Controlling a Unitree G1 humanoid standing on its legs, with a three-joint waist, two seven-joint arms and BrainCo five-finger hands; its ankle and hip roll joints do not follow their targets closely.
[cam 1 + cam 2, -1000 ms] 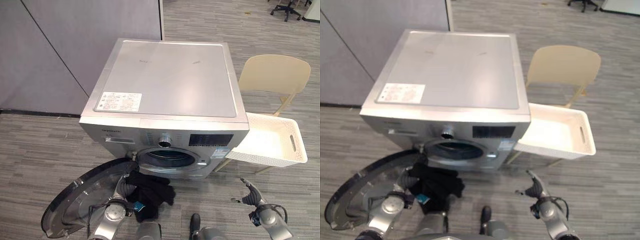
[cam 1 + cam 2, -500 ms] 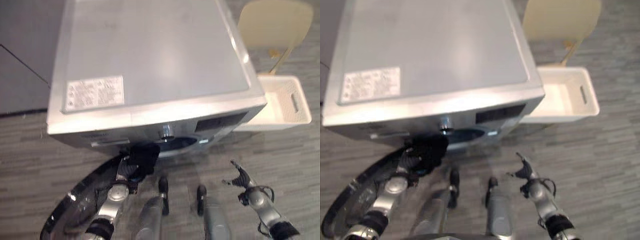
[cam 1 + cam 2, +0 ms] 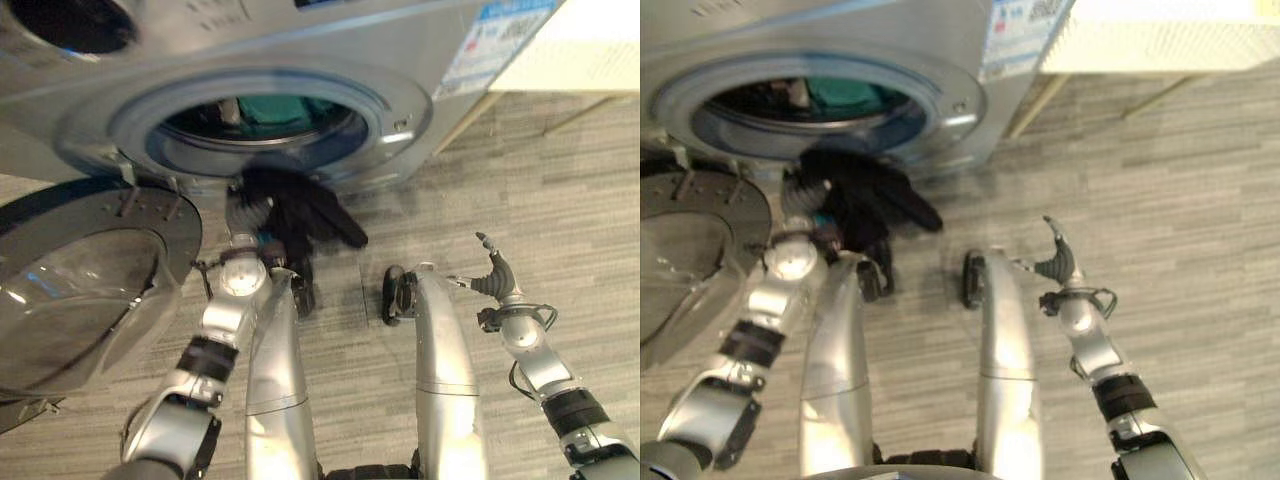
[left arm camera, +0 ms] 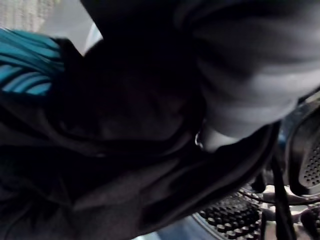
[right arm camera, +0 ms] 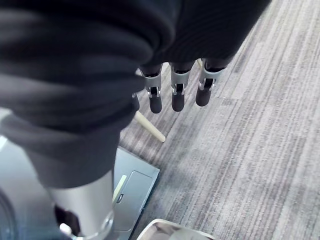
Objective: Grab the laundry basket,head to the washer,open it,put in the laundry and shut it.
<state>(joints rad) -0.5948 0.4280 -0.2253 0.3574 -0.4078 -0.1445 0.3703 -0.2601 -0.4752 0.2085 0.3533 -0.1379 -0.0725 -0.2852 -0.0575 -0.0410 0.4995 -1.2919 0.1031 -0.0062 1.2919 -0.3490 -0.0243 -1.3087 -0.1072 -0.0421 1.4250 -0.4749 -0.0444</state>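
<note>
In front of the washer [image 3: 300,60], seen from the left eye, the door [image 3: 80,270] stood swung open to the robot's left, and the drum opening held teal and dark laundry. The left hand [image 3: 250,215] was just below the opening's lower rim, gripping a black garment [image 3: 300,215] that hung down from it. The right hand [image 3: 492,278] hovered well apart over the floor, holding nothing. The white basket [image 3: 590,50] sat beside the washer on the robot's right.

In the right eye view, the same garment [image 3: 865,200] drooped below the rim, not yet inside the drum.

In the left wrist view, dark cloth wrapped close around the hand – its fingers curled into the fabric – with the perforated drum [image 4: 235,215] visible just beyond.

In the right wrist view, the fingers [image 5: 177,95] hung straight and relaxed above the carpet.

Risk, as judged from this position: the trailing cloth could snag on the rim or fall to the floor if released early – the bulk hung below the opening. A loose end left across the rim would likely stop the door from latching.
</note>
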